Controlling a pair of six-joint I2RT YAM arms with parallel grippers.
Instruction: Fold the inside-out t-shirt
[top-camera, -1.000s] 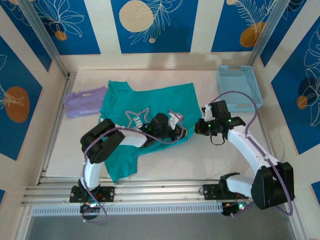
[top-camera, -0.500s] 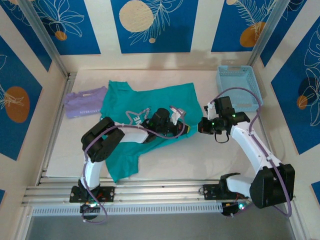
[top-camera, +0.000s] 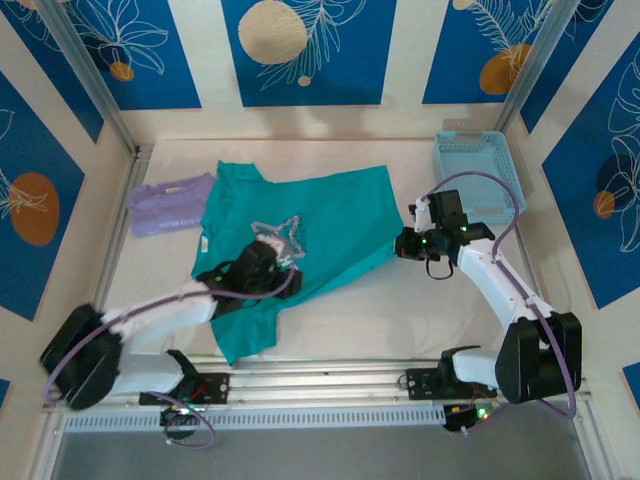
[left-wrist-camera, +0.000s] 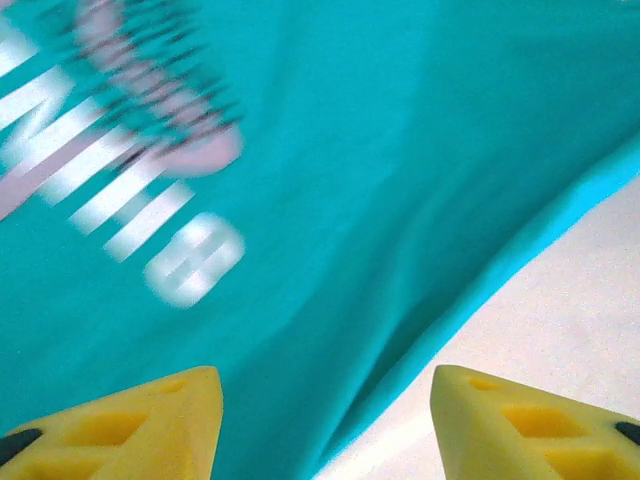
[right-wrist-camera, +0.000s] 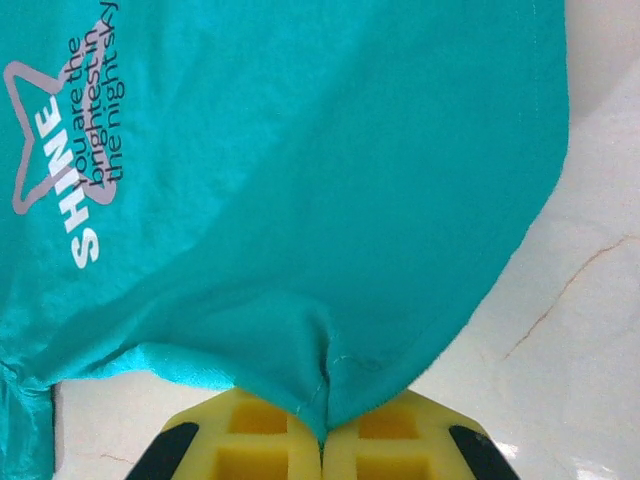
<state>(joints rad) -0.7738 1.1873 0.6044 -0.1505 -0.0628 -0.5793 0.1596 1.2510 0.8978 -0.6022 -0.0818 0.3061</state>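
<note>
Left arm swung back toward the near-left corner, its claw let go.

The left gripper (left-wrist-camera: 325, 405) (top-camera: 266, 264), shut over the shirt's right half a second ago, now has its yellow fingers spread with nothing between them, low over the pale print. The right gripper (right-wrist-camera: 322, 440) (top-camera: 405, 243) has shifted only slightly; its fingers are pressed together on a pinched fold of the hem at the right edge of the inside-out t-shirt (top-camera: 330, 215) (right-wrist-camera: 300, 150) (left-wrist-camera: 380, 130). The shirt lies spread, print up, left of the middle of the white table (top-camera: 380, 300). A lavender garment (top-camera: 170, 205) lies just beside its left sleeve; a blue basket (top-camera: 478, 175) sits at the far right, apart from it.
</note>
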